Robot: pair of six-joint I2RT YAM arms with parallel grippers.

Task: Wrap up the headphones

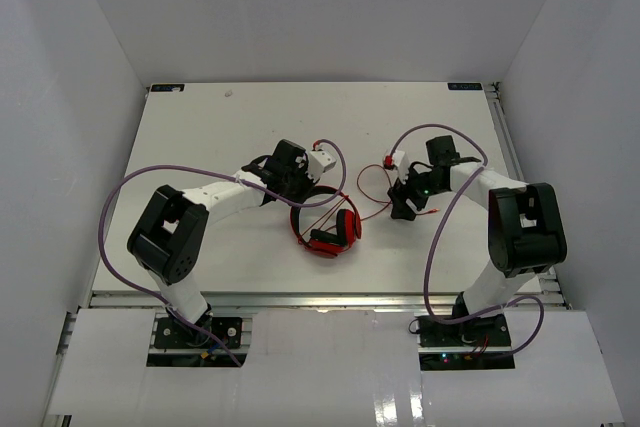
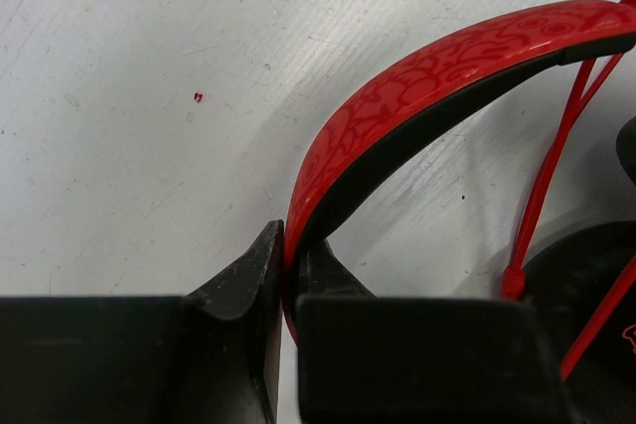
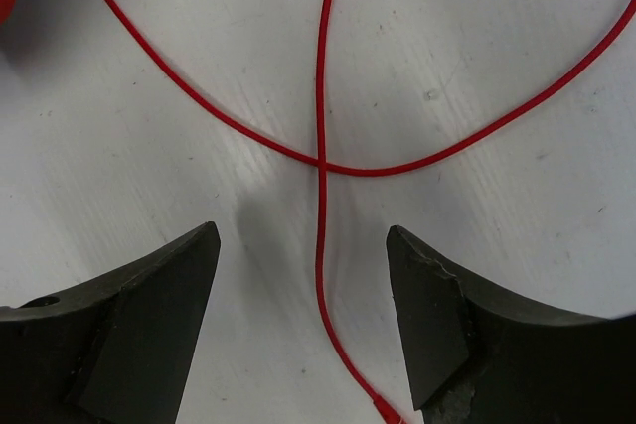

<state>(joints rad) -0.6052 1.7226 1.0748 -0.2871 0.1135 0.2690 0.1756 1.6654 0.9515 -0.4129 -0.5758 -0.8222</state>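
Note:
The red headphones (image 1: 328, 230) lie at the middle of the table, ear cups toward the near side. My left gripper (image 1: 297, 204) is shut on the headband (image 2: 437, 76), whose red strip is pinched between the jaws (image 2: 288, 257). A black ear pad (image 2: 586, 285) and a stretch of thin red cable (image 2: 545, 186) show to the right of them. To the right, my right gripper (image 1: 405, 205) stands open just above the table. The cable (image 3: 320, 245) runs between its fingers without touching them, and crosses itself just ahead. The plug end (image 3: 388, 412) lies by the right finger.
Thick purple robot cables (image 1: 115, 207) (image 1: 440, 237) arc over both arms. White walls close the table in at the back and on both sides. The table's near edge (image 1: 320, 295) runs just behind the arm bases.

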